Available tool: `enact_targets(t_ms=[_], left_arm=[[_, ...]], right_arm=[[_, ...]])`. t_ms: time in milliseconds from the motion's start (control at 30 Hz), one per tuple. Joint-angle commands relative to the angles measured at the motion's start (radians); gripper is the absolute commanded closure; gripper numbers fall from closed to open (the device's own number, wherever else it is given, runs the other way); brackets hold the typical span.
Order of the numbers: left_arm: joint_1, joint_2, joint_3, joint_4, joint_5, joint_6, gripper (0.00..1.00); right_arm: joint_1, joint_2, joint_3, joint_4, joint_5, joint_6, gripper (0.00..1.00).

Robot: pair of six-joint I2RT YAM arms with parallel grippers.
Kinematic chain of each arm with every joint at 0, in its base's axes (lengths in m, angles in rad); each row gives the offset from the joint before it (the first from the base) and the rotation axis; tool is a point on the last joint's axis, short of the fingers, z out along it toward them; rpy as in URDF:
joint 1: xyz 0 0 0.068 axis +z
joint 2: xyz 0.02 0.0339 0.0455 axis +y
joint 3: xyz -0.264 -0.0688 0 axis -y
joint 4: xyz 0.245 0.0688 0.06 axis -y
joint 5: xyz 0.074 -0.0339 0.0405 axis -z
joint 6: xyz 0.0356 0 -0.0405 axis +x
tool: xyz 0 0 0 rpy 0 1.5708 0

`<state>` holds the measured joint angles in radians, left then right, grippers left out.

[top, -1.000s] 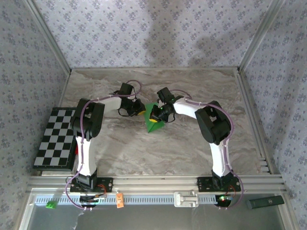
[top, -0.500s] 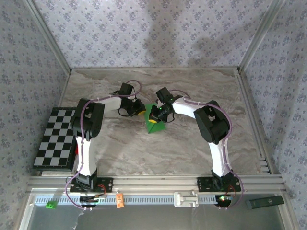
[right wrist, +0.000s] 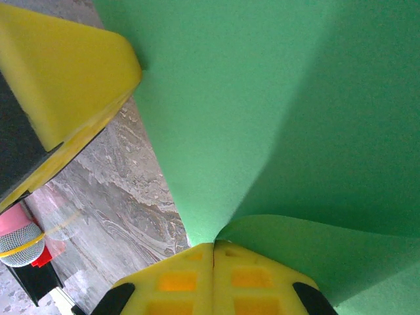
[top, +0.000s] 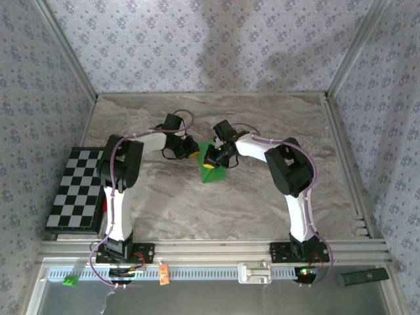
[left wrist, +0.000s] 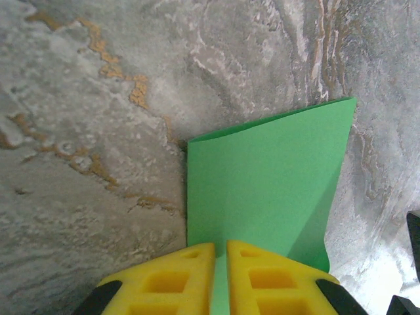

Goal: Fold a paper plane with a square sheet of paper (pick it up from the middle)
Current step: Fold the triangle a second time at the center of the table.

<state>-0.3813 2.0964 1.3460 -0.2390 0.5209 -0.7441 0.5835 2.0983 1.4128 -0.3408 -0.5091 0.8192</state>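
Note:
The square sheet of paper (top: pixel 214 172), bright green and partly folded, sits at the middle of the marble table between my two grippers. In the left wrist view the paper (left wrist: pixel 269 177) spreads out flat ahead of my left gripper (left wrist: pixel 221 246), whose yellow fingers stand nearly together with green paper in the thin gap. My right gripper (right wrist: pixel 214 246) is pinched shut on a point of the paper (right wrist: pixel 262 98), which fans upward from it in two curved layers. One left finger (right wrist: pixel 65 65) touches the paper's near edge. From above, the left gripper (top: pixel 191 153) and the right gripper (top: pixel 211 159) almost meet.
A black-and-white checkered board (top: pixel 77 189) lies at the table's left edge. On the front rail sit a tiny green cube (top: pixel 68 281), an orange tag (top: pixel 164 273) and a black bar (top: pixel 363 276). Aluminium posts and patterned walls close in the table.
The right gripper has crept slightly left toward the left gripper, carrying its pinched part of the paper. The left arm has held still.

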Motion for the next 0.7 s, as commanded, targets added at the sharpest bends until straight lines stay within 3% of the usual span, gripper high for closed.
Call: enact_targets(t_ms=[0,667], left_arm=[[-0.013,0.051,-0.013,-0.071,-0.027,0.015,0.85],[-0.018,0.053,-0.017,-0.069,-0.026,0.011,0.85]], right_arm=[[0.003,0.02,0.031,-0.029,0.001,-0.006,1.0],[-0.003,0.037,0.028,-0.02,-0.014,0.019,1.0]])
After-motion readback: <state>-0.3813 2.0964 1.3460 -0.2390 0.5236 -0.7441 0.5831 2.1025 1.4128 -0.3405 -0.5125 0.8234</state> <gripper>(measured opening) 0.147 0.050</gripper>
